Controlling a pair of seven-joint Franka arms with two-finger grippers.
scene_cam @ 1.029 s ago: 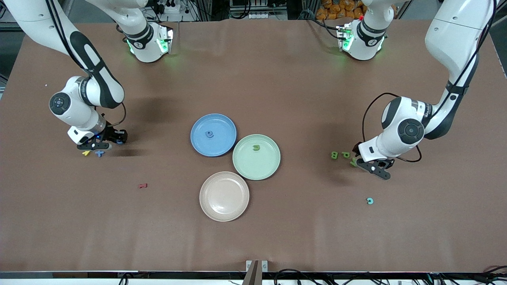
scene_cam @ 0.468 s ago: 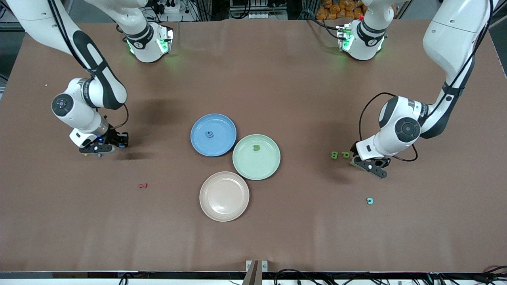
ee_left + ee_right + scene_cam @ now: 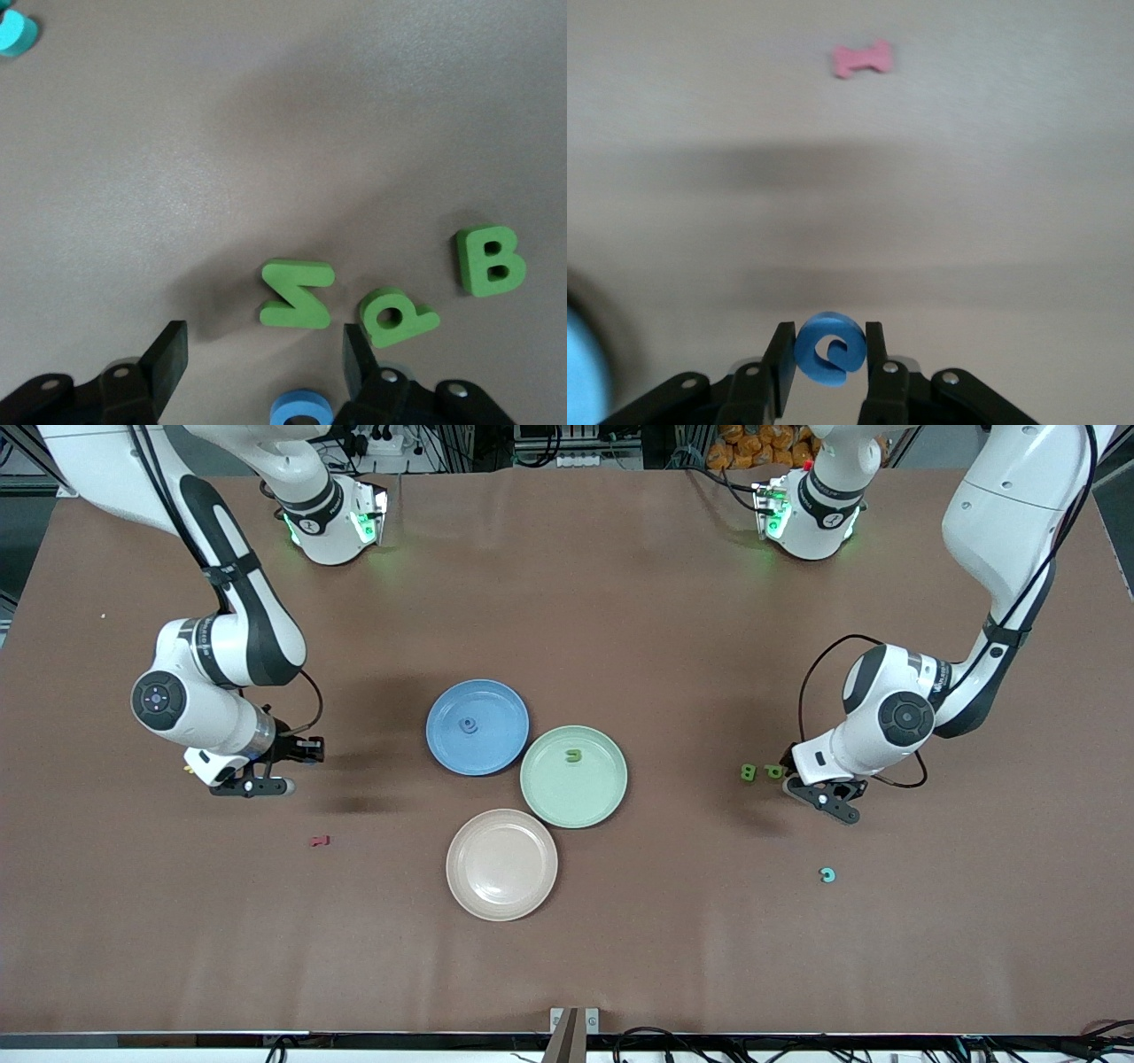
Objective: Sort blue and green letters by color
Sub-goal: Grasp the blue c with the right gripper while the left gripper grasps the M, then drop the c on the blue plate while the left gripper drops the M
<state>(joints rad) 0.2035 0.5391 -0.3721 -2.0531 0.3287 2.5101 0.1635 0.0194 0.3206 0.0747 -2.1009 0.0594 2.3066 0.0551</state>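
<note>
While three round plates sit clustered mid-tabletop (image 3: pixel 620 602), we note contents: blue plate (image 3: pixel 496 748) holds blue letter (image 3: pixel 468 725); green plate (image 3: pixel 602 797) holds green letter (image 3: pixel 573 756); beige plate (image 3: pixel 501 864) bare. Right gripper (image 3: pixel 825 363) jaws clamp chunky blue curl piece (image 3: pixel 830 349) above tabletop. Left gripper (image 3: pixel 262 354) jaws spread over matte green Z (image 3: pixel 297 293), beside green P (image 3: pixel 396 316) and B (image 3: pixel 490 260).

Right gripper (image 3: pixel 831 350) fingers (image 3: pixel 780 359) pinch a blue curled letter piece (image 3: pixel 830 348), carried above the bare tabletop (image 3: pixel 992 177). A small pink bone-shaped piece (image 3: pixel 862 59) lies flat on the table, well apart. Blurred blue shape (image 3: pixel 583 367) at frame edge, unidentifiable.
</note>
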